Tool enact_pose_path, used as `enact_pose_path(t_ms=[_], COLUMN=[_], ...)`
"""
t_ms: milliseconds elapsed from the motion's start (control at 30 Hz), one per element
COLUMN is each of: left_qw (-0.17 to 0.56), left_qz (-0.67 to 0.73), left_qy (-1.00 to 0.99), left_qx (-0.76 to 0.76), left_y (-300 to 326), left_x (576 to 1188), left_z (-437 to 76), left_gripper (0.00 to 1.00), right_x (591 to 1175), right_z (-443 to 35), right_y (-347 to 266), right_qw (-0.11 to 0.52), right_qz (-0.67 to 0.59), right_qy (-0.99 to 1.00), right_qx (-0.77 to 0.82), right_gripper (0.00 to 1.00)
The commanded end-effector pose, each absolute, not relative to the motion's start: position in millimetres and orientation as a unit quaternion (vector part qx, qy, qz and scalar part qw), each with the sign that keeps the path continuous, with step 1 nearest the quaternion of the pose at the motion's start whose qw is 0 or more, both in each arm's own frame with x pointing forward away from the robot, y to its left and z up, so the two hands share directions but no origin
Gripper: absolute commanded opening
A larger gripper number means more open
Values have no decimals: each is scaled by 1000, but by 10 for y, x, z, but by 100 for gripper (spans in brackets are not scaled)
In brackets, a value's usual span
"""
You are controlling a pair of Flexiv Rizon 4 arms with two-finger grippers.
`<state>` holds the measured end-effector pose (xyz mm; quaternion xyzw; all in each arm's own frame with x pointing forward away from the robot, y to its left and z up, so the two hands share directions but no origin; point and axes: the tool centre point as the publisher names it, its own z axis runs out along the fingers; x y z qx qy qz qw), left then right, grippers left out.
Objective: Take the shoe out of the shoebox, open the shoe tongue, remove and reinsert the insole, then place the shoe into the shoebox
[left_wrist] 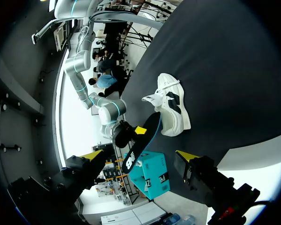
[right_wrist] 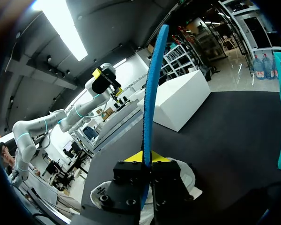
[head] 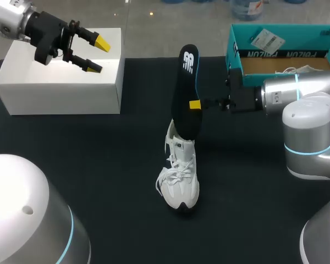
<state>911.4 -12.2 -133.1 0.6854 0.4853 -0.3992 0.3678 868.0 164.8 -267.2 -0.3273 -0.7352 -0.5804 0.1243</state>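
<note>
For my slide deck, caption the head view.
Right gripper holds a black insole upright over a white laced sneaker; left gripper open above a white box.

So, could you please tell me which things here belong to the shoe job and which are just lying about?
Job in hand:
- insole, clamped upright in the right gripper
- white shoe
- teal shoebox

Lying about:
- white box, near the open, empty left gripper

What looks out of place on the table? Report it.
The insole stands nearly upright over the white shoe instead of lying inside it, pinched edge-on in the right arm's jaws. Nothing looks spilled or damaged.
</note>
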Motion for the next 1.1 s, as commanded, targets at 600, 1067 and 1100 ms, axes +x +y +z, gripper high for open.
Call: enact_pose_path(t_ms=[600,1067,1100], left_qw=[367,367,367], left_qz=[-398,-398,-398], left_qy=[486,486,486], left_qx=[686,686,686], left_y=[-120,-120,-120], left_x=[9106,9106,9106], left_z=[-1326,-1326,-1326], left_gripper=[100,100,100], right_x=[9012,9029,9037], right_z=[-2460,-2503,-2519], right_y=[1847,1853,1859], right_qw=[119,122,129], right_qz=[-629,-646,-644], right_qy=[-718,-712,-715], right_qx=[-273,-247,-240], right_gripper=[0,0,0])
